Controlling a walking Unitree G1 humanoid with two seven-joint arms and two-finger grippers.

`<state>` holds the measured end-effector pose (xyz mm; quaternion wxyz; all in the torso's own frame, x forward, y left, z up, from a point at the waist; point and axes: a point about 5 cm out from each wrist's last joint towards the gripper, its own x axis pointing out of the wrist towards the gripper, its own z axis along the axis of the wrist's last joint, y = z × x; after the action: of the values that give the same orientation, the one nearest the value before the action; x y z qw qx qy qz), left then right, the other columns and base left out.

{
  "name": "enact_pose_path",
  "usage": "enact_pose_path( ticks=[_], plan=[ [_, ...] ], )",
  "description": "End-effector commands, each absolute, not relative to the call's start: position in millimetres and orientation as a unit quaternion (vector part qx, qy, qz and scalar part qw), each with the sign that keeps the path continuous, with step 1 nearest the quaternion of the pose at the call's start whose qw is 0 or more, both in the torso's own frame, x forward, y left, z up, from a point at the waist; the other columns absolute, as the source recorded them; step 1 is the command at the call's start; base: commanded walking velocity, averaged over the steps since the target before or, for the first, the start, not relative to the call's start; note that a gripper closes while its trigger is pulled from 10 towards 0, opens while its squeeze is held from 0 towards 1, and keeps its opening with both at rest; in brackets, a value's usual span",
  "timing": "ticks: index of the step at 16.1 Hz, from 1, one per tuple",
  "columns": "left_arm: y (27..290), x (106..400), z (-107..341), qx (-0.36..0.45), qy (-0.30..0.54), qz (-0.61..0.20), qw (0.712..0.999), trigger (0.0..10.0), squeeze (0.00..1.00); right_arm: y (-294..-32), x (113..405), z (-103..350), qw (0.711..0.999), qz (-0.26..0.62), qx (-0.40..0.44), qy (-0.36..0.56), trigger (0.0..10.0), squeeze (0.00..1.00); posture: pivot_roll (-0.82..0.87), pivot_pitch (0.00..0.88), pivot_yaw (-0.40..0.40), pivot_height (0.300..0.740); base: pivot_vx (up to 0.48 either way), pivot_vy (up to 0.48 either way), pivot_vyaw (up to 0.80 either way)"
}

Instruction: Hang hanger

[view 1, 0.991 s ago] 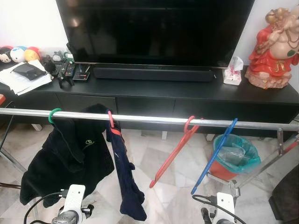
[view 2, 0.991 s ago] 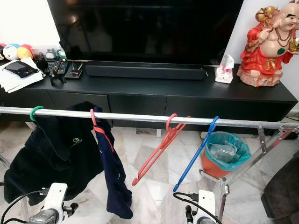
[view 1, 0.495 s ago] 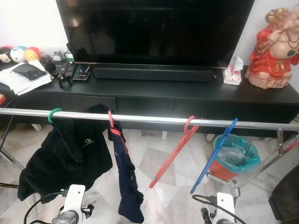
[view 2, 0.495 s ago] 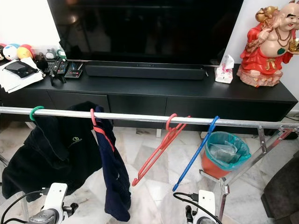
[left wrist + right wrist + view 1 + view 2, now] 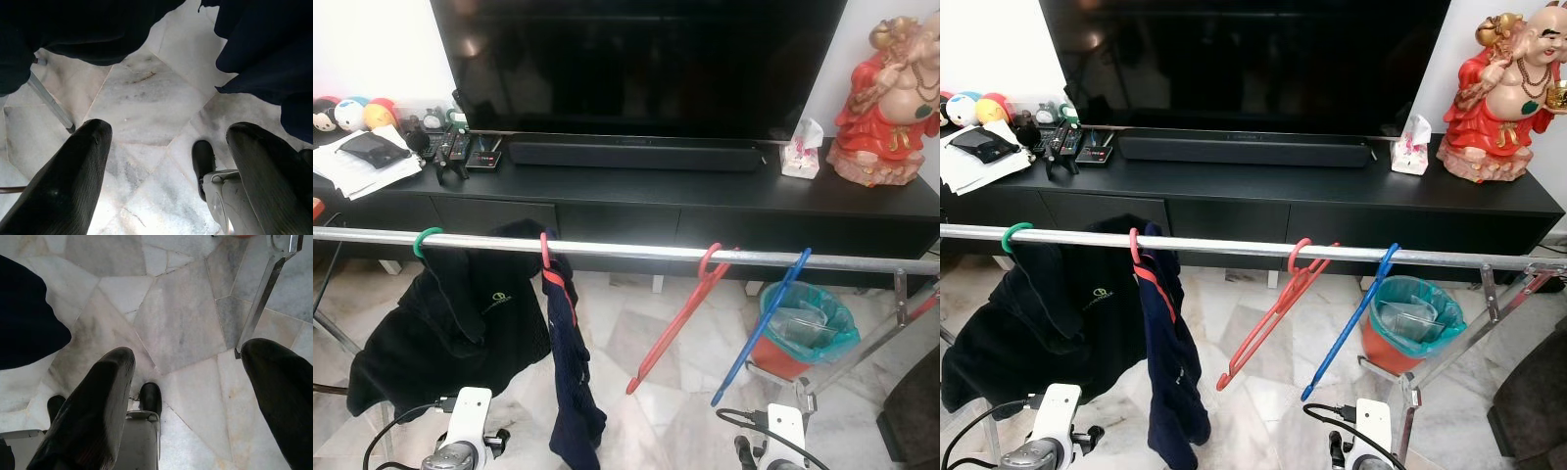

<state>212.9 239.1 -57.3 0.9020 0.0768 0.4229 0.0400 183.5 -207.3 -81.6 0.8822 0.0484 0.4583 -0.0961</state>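
Marble floor lies under the rail (image 5: 636,252), where the red hanger (image 5: 680,318) and blue hanger (image 5: 759,333) hook so they dangle, while wrist views show the left gripper (image 5: 166,171) and right gripper (image 5: 195,396) released, empty, below the rail.

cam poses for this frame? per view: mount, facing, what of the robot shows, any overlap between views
Left eye view: head, forward and down at the rail with hangers and TV console; both wrists at the bottom edge.
Right eye view: same scene, stereo pair, shifted sideways.
Left wrist view: looks down past the open left gripper at the marble floor and navy garment; a foot below.
Right wrist view: down past the open right gripper at the floor, rack leg.
Shared: both wrist views and the eyes see the floor and hanging clothes.
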Motion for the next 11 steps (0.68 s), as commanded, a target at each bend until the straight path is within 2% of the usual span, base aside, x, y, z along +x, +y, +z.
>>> enact_pose_path(
  ticks=[1,11],
  plan=[
    [211.6,209.0,-65.3,0.009,0.432,-0.030,0.902,10.0,0.00,-193.4,167.1,-89.6,0.884,-0.075,0.104,0.450,10.0,0.00,-0.02,0.000,0.044,0.740,0.000,0.000,0.00],
    [211.6,209.0,-65.3,0.009,0.432,-0.030,0.902,10.0,0.00,-193.4,167.1,-89.6,0.884,-0.075,0.104,0.450,10.0,0.00,-0.02,0.000,0.044,0.740,0.000,0.000,0.00]
  ],
)
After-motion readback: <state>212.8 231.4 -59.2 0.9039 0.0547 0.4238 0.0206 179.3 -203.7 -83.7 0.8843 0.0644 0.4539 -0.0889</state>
